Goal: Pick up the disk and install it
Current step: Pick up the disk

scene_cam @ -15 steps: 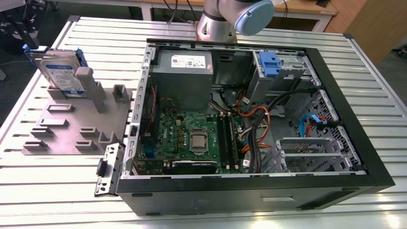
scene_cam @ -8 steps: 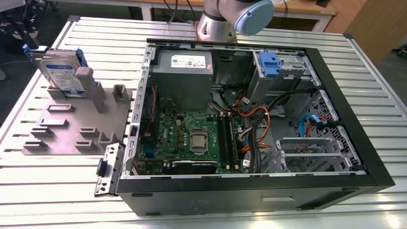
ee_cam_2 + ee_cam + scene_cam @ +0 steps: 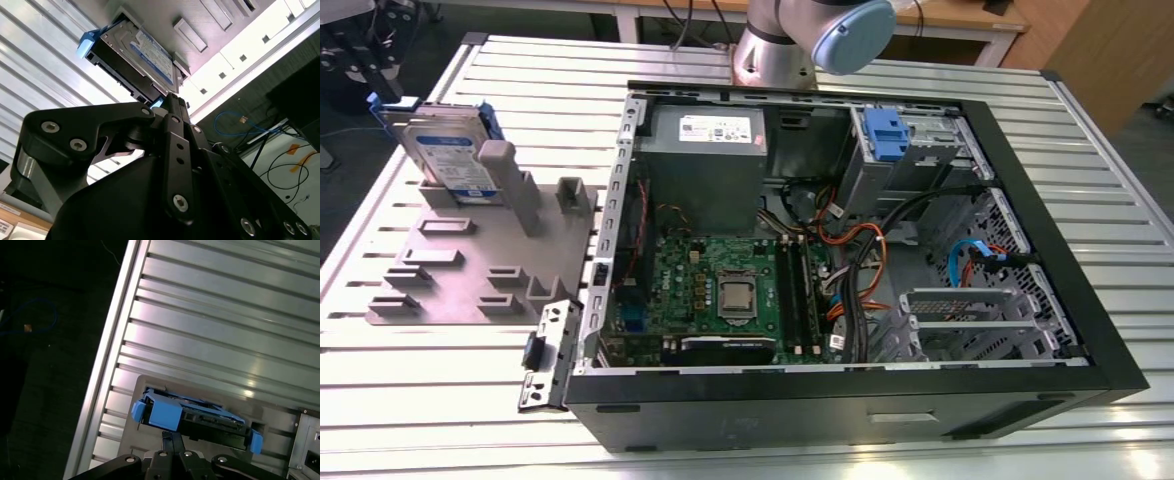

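Disk not yet picked up; nothing installed.
I see the disk standing upright in its grey holder on the table, beside the open computer case; my jaws, pressed together and empty, hover near it.

The disk stands upright in a rack on the table, at the exterior view's left of the case.

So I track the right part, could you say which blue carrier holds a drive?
The disk upright in the grey stand; the blue bracket inside the case is bare.
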### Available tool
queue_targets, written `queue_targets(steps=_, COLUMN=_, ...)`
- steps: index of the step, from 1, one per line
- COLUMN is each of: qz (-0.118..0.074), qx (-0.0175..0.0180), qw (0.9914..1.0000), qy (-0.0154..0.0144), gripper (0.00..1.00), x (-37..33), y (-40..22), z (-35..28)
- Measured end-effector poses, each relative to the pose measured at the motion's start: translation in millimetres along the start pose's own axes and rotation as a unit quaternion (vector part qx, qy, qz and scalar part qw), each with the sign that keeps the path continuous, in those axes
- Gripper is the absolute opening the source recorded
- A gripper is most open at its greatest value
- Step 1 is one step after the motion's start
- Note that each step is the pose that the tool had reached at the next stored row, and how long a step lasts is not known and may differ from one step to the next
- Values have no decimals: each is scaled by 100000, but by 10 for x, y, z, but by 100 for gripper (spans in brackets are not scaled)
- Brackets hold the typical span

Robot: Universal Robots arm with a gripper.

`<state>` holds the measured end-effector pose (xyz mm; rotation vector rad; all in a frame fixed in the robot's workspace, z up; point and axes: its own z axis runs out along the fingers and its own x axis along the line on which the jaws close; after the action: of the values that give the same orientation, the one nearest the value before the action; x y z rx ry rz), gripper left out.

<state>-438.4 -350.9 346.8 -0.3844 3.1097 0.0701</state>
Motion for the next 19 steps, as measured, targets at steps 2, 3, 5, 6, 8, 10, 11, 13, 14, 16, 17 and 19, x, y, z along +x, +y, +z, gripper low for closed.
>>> queue_targets(steps=2, qz=-409, qx=-3, qw=99999, qy=20, gripper=11, x=0, y=0, z=0)
queue_targets(steps=3, qz=-604, qx=-5, qw=99998, qy=29, gripper=11, x=0, y=0, z=0)
queue_targets(steps=5, qz=-1017, qx=-10, qw=99995, qy=46, gripper=11, x=0, y=0, z=0)
queue_targets(steps=6, qz=-1229, qx=-15, qw=99992, qy=58, gripper=11, x=0, y=0, z=0)
queue_targets(steps=8, qz=-1603, qx=-18, qw=99987, qy=72, gripper=11, x=0, y=0, z=0)
queue_targets(steps=10, qz=-2024, qx=-25, qw=99979, qy=90, gripper=11, x=0, y=0, z=0)
queue_targets(steps=11, qz=-2293, qx=-28, qw=99974, qy=102, gripper=11, x=0, y=0, z=0)
queue_targets(steps=13, qz=-2887, qx=-33, qw=99958, qy=128, gripper=11, x=0, y=0, z=0)
queue_targets(steps=14, qz=-3277, qx=-40, qw=99946, qy=144, gripper=11, x=0, y=0, z=0)
queue_targets(steps=16, qz=-4309, qx=-54, qw=99907, qy=190, gripper=11, x=0, y=0, z=0)
queue_targets(steps=17, qz=-4982, qx=-63, qw=99876, qy=219, gripper=11, x=0, y=0, z=0)
queue_targets(steps=19, qz=-6468, qx=-80, qw=99790, qy=283, gripper=11, x=0, y=0, z=0)
